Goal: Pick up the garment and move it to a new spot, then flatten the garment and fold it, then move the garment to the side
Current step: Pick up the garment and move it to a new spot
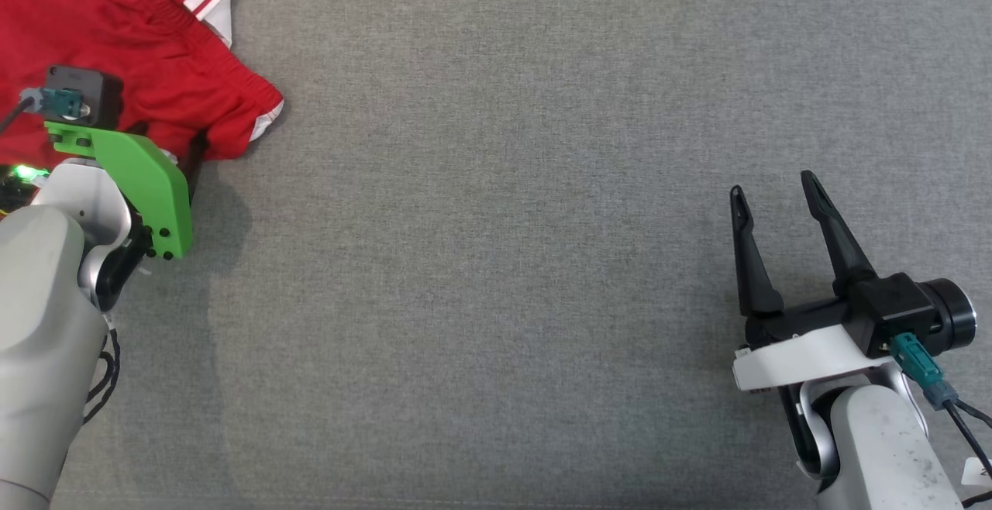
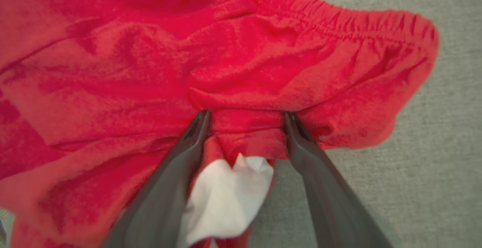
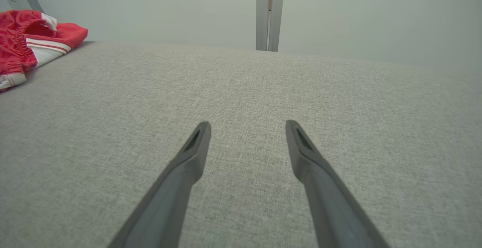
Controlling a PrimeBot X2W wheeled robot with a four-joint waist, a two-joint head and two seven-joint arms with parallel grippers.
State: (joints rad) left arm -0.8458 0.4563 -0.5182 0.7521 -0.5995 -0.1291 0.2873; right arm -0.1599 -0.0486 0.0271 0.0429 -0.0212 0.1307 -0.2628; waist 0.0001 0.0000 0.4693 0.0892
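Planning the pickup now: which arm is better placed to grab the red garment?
Left. The left gripper is open, fingertips straddling a fold of the red garment; the right gripper sits open over bare grey surface far across.

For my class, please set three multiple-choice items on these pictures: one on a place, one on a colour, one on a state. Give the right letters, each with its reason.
1. Where in the head view does the crumpled red cloth garment with white trim lie?
A. Upper left corner
B. Centre
C. Lower right corner

2. What colour is the flat plastic bracket on the left arm's wrist?
A. Blue
B. Green
C. Yellow

3. How does the right gripper, with its two long dark fingers, stand?
A. Shut on the garment
B. Open over the grey woven fabric surface
C. Shut on nothing

Answers: 1 A, the garment lies in that corner beside the left arm; 2 B, the bracket is bright green; 3 B, its fingers stand well apart with grey fabric between them.
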